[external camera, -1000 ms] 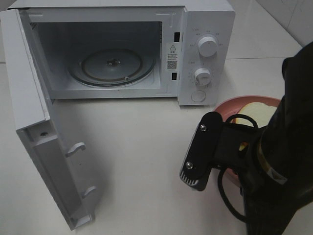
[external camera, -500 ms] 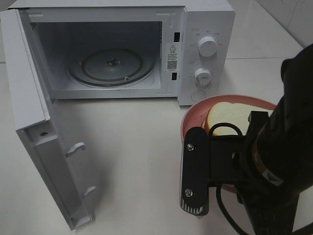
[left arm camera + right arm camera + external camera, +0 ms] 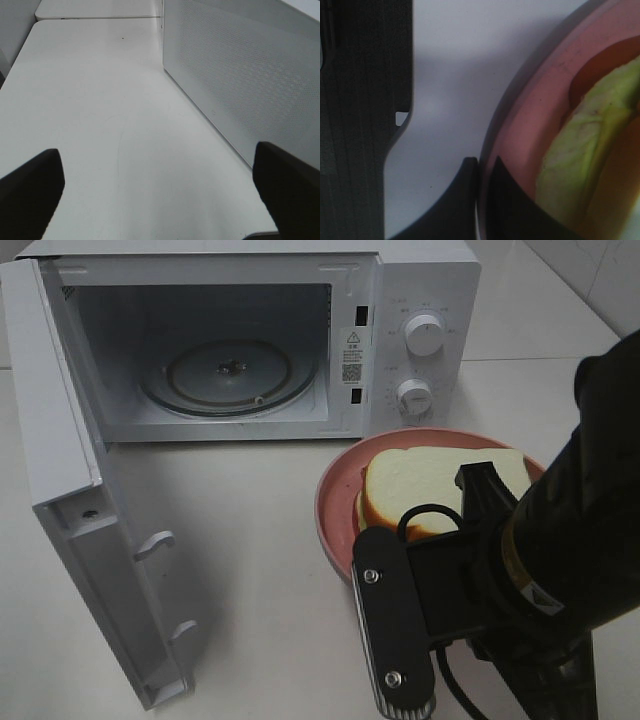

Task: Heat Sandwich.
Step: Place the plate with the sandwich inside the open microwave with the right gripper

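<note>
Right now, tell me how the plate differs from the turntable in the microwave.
The plate is pink and opaque; the turntable is clear glass. The plate carries the sandwich; the turntable is bare. The plate is outside the microwave, its rim pinched by the right gripper; the turntable lies inside. Both are round.

The microwave (image 3: 425, 365) has a finely dimpled white shell, with a glass turntable (image 3: 228, 375) inside. In front of it the pink plate (image 3: 332, 505) looks matt, and the bread of the sandwich (image 3: 420, 485) looks spongy.
</note>
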Controlling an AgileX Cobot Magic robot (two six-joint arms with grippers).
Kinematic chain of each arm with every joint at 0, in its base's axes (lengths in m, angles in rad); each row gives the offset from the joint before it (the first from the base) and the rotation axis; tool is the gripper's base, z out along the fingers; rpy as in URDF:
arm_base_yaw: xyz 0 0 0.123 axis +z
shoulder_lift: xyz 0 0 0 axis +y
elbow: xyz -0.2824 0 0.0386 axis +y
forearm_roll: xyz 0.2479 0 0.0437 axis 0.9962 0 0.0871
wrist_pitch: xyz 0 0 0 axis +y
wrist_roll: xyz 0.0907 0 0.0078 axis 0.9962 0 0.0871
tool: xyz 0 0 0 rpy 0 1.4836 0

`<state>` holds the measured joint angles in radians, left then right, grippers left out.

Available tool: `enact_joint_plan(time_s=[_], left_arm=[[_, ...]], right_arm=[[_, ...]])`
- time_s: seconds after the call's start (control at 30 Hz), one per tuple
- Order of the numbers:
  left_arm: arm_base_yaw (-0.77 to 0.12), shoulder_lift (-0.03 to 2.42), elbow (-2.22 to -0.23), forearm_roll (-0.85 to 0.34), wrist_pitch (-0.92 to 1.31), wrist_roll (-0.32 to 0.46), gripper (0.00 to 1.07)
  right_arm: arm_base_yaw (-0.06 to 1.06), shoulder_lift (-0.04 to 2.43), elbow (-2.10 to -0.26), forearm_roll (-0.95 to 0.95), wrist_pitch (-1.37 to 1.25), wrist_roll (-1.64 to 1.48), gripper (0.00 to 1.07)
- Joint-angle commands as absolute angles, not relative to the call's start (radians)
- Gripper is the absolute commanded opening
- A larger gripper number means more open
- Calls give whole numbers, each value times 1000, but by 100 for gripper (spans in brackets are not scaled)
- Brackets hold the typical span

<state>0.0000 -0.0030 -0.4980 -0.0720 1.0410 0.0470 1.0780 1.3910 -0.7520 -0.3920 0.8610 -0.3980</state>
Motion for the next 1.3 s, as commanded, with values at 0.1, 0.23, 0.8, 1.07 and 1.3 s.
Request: enact_joint_plan(time_s=[0.1, 0.23, 0.8, 1.07, 1.3], left_arm=[[1, -30, -494, -72, 1037, 42, 98], [1, -30, -494, -72, 1037, 42, 98], [1, -30, -494, -72, 1037, 42, 98], [1, -30, -494, -72, 1037, 42, 98], [1, -30, -494, -72, 1037, 42, 98]], right_arm=[[1084, 1382, -750, -416, 819, -524, 1], [1084, 1382, -750, -409, 808, -635, 1], [1084, 1382, -750, -404, 744, -848, 3], [1065, 1386, -750, -386, 717, -835, 3], [956, 1386, -750, -379, 642, -1002, 3]])
